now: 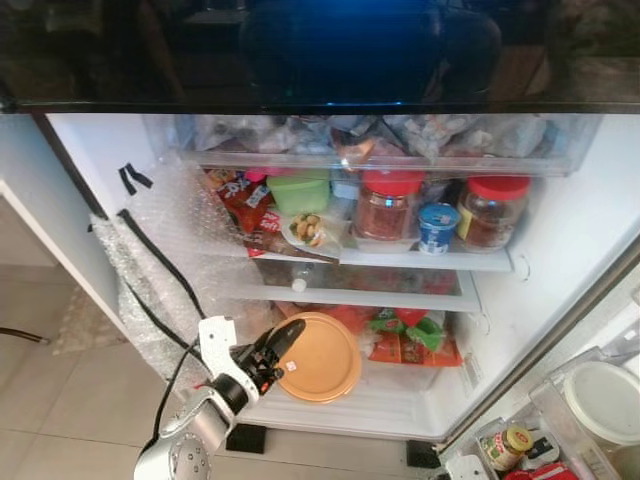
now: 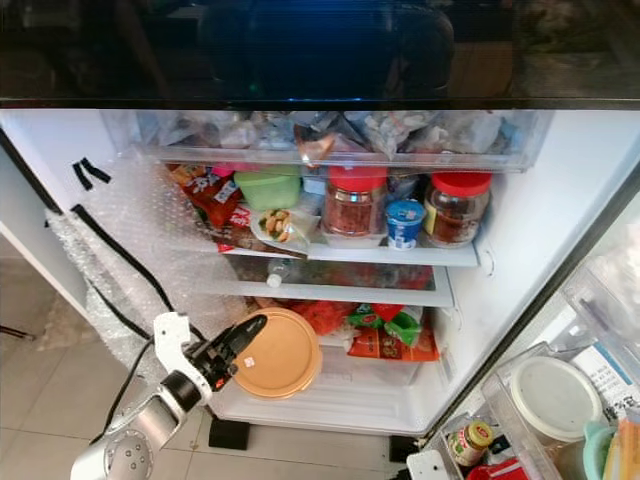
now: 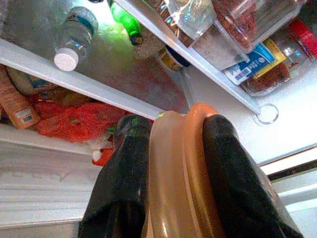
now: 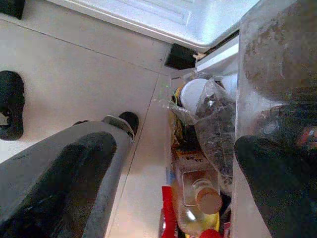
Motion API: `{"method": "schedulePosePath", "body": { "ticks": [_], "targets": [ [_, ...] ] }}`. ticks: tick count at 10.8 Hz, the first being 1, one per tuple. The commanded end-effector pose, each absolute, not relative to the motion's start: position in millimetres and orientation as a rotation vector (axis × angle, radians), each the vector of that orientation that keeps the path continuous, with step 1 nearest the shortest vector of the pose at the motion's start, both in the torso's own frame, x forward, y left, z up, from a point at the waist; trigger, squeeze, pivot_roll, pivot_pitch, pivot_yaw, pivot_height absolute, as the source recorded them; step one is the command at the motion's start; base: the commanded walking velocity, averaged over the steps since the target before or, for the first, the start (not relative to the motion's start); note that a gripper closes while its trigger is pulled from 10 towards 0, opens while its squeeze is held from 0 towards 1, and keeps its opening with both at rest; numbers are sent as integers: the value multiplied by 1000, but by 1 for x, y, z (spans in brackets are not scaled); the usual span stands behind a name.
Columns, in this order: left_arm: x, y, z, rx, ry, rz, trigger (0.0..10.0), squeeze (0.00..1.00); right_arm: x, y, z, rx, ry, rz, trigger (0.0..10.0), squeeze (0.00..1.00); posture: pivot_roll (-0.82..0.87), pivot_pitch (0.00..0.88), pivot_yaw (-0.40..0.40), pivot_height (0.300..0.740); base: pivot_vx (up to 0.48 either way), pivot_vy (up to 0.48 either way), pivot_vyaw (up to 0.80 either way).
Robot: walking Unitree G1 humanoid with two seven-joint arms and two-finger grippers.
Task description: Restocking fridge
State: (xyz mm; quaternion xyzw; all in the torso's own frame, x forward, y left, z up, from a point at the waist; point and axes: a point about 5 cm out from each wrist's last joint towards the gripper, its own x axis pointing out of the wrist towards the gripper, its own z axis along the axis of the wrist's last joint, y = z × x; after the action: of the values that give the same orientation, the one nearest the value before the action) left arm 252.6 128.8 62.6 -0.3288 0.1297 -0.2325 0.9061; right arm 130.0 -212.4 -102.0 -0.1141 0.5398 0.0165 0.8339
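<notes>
Fingers of our left gripper [image 1: 283, 352] are clamped on the rim of a round orange container [image 1: 318, 357], one black finger [image 3: 124, 188] on each side of its edge in the left wrist view, so the jaws stand narrow, closed on that rim. We hold the container tilted at the front of the open fridge [image 1: 90, 160], over the lowest white shelf [image 1: 350, 400] and just in front of some red and green packets [image 1: 415, 338] that lie further back. Above it a glass shelf carries a small water bottle [image 3: 74, 34] lying on its side beside a green bottle [image 3: 126, 22]. On the shelf above that we see two red-lidded jars [image 1: 387, 205], a small blue-lidded cup [image 1: 437, 227] between them, a green tub [image 1: 300, 190] and a plate of food [image 1: 312, 230], with a clear drawer [image 1: 400, 140] of wrapped items above. Bubble wrap [image 1: 150, 260] and a black cable [image 1: 160, 260] line the fridge's left inner wall. To the right, the door rack [image 2: 560, 400] holds a white-lidded tub [image 2: 553, 396] and a small yellow-capped jar [image 2: 470, 438]. Our right gripper [image 4: 277, 148] hangs low beside that rack, near a bottle of pale liquid [image 4: 198, 198]; its dark fingers are close to a clear, dusty container [image 4: 277, 54], and its jaws stand wide open. A grey, black-edged limb [image 4: 69, 173] shows over the tiled floor [image 4: 74, 74].
</notes>
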Motion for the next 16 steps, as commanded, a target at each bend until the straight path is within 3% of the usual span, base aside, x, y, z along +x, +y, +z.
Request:
{"method": "schedulePosePath", "body": {
  "ticks": [1,13,16],
  "targets": [
    [253,127,67,-678,261,-494,10000,0,124,-225,-102,-274,1167,-30,10000,0,-76,0,22,740,0,0,0],
    [259,124,69,-668,250,-484,10000,0,127,-224,-101,-222,1149,4,10000,0,-72,0,14,740,0,0,-54],
    [259,124,69,-666,250,-479,10000,0,127,-223,-101,-211,1142,20,10000,0,-70,0,12,740,259,0,-221]
  ]
}}
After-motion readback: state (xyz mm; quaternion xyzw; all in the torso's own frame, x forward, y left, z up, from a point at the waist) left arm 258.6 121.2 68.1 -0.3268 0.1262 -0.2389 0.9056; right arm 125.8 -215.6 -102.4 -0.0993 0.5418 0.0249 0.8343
